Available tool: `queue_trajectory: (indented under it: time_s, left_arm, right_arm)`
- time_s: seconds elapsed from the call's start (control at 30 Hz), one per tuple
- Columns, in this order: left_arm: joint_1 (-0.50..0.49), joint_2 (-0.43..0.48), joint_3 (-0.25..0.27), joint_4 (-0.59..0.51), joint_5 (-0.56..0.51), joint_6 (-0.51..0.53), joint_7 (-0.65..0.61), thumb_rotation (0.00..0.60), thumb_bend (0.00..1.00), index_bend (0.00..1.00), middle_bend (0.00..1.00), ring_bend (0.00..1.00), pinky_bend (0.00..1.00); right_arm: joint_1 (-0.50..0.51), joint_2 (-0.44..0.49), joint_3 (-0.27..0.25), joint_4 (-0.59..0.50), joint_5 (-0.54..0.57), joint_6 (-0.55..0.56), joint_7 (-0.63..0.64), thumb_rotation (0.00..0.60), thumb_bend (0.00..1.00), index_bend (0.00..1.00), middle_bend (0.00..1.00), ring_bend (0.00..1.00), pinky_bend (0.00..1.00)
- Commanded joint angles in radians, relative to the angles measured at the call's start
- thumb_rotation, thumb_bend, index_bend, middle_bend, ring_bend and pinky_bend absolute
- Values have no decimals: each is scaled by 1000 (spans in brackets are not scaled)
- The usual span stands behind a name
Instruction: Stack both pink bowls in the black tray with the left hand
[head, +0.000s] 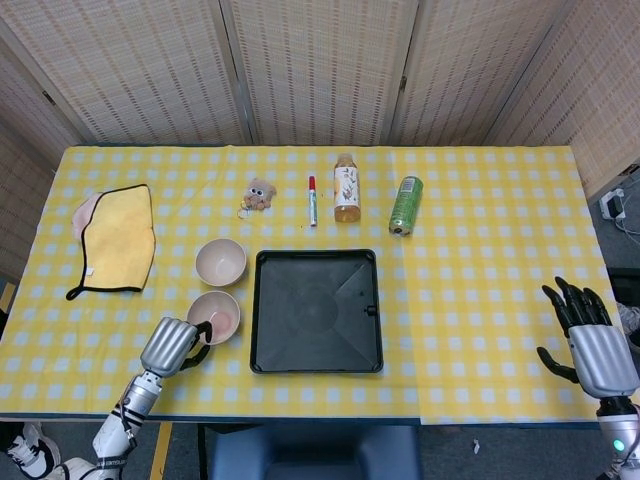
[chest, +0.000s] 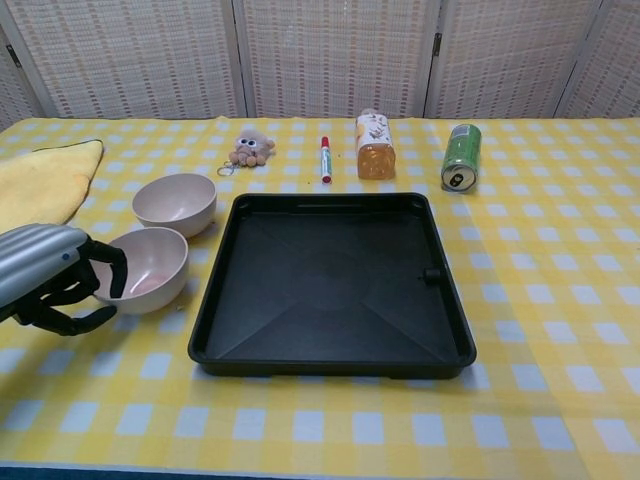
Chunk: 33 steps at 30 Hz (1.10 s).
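Note:
Two pink bowls stand left of the black tray (head: 315, 312) (chest: 330, 285). The far bowl (head: 220, 262) (chest: 174, 203) sits untouched. My left hand (head: 172, 345) (chest: 45, 278) is at the near bowl (head: 221, 312) (chest: 156, 264), with fingers hooked over its left rim into the bowl and the thumb outside below it. The bowl looks slightly tilted in this grip. The tray holds nothing. My right hand (head: 596, 345) is held above the table's near right corner with its fingers spread and nothing in it; the chest view does not show it.
A yellow cloth (head: 115, 240) (chest: 40, 180) lies at the left. Behind the tray stand a plush toy (head: 259, 192), a red marker (head: 312, 200), a tea bottle (head: 346, 188) and a green can (head: 405, 205).

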Motion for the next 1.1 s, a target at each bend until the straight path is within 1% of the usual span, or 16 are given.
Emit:
queue_trajectory:
  time_s: [0.03,0.27,0.47,0.67,0.87,0.97,1.1]
  left_arm:
    - [-3,-2,4,1,3,1,-8,600,444,608,1000,1000,1000]
    - [-7,5,7,-22,20,34,-6,600,445,614,1000,1000,1000]
    - [-10,25,7,-89,35,58,59,600,446,617,1000,1000,1000]
    - [-23,27,-9,-161,33,64,125,600,446,619,1000,1000,1000]
    - [-61,-19,-35,-188,30,41,170,600,447,620,1000,1000,1000]
    - [-79,-65,-59,-171,15,33,196,600,449,620,1000,1000,1000]
    - [-112,-129,-83,-134,-18,-4,202,600,452,620,1000,1000,1000]
  right_arm:
    - [-1,0,1,2,2,1,3,600,319,0,0,0,0]
    - [-3,1,-1,2,-3,6,7,600,318,0,0,0,0]
    - [-6,7,-10,-2,-23,14,18,600,318,0,0,0,0]
    - [-15,15,-21,-4,-53,35,35,600,319,0,0,0,0]
    - [-21,23,-27,-6,-72,51,52,600,319,0,0,0,0]
    - [-25,26,-29,-5,-77,59,62,600,319,0,0,0,0]
    - [-28,29,-32,-4,-84,65,69,600,319,0,0,0,0]
